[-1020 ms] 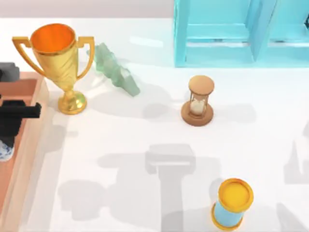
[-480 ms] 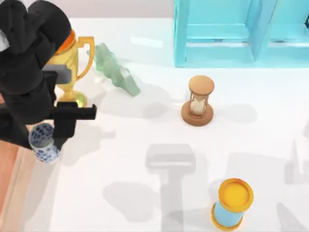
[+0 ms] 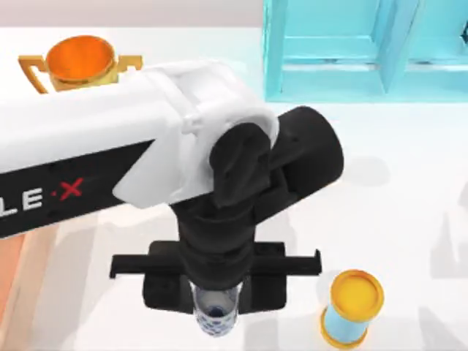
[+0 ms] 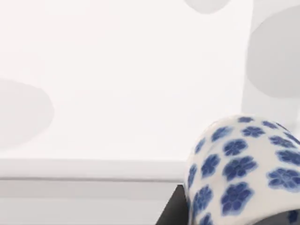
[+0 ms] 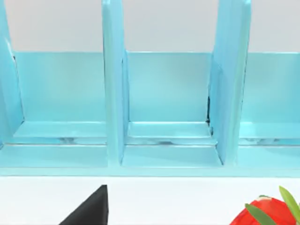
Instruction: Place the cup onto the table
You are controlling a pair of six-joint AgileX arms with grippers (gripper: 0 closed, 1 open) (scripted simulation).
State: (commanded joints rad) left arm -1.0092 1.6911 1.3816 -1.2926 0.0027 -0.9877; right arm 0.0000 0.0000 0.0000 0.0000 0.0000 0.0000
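Cup (image 3: 216, 316) is seen in the top view near the front edge, clamped between the jaws of the left gripper (image 3: 216, 307), over the white table (image 3: 409, 212) and well left of the light-blue cylinder with the yellow top (image 3: 352, 308); the gold trophy (image 3: 79, 61) stands at the far left. In the left wrist view the cup (image 4: 243, 168) with its blue flowers is held above the bare table (image 4: 122, 70), so the carrying step is judged nearly finished. Next, a lowering until the base touches is needed, then a release. In the right wrist view a blue shelf (image 5: 164, 103) is faced by the parked right arm; its jaws cannot be told.
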